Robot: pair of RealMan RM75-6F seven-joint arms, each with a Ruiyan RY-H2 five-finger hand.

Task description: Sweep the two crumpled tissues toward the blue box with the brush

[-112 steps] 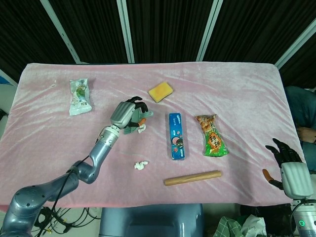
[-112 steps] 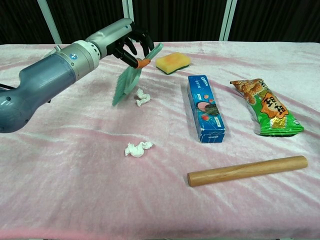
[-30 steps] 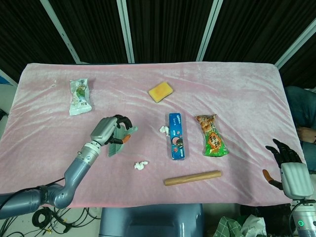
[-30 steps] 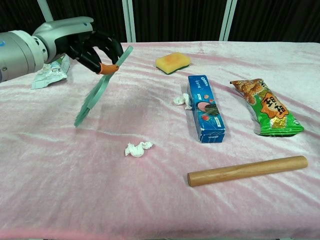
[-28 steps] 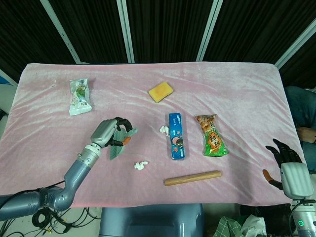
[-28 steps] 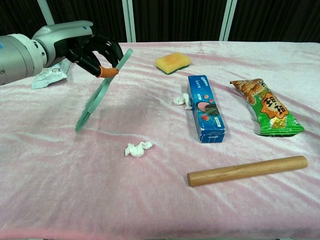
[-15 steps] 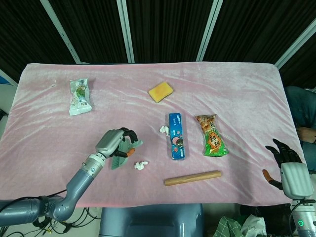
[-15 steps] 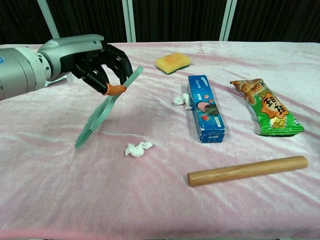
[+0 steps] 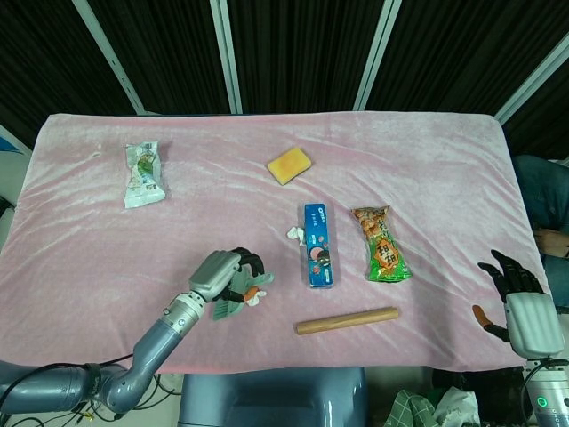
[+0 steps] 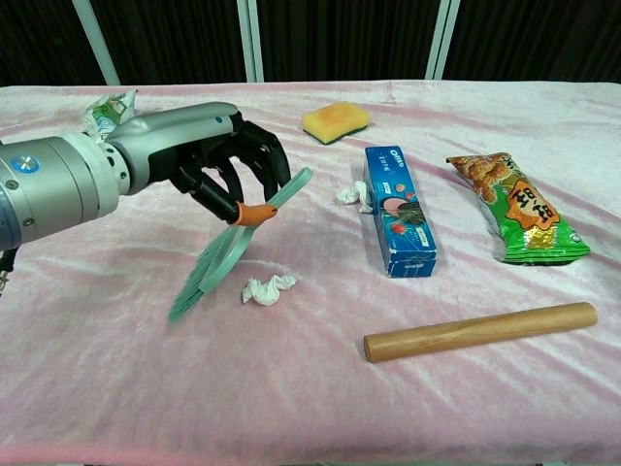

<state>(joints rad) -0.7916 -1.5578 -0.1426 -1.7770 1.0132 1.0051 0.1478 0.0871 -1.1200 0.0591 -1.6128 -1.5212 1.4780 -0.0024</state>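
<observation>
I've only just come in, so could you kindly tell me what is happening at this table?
The left robot hand holds a green brush, bristles down on the pink cloth just left of one crumpled tissue. The other tissue already lies against the blue box. The right robot hand waits at the table's edge, holding nothing. One tissue is left to sweep.

- Both views are evenly and brightly lit from overhead; the pink cloth on the bench (image 9: pixel 427 169) is rendered without harsh glare.
- Soft, short shadows are cast beneath the left hand (image 10: pixel 228 165) and the wooden rod (image 10: pixel 480 332).
- A faint sheen is seen on the cloth's creases.
- The backdrop is left dark.
- Focus is kept sharp throughout; no motion blur is seen.
</observation>
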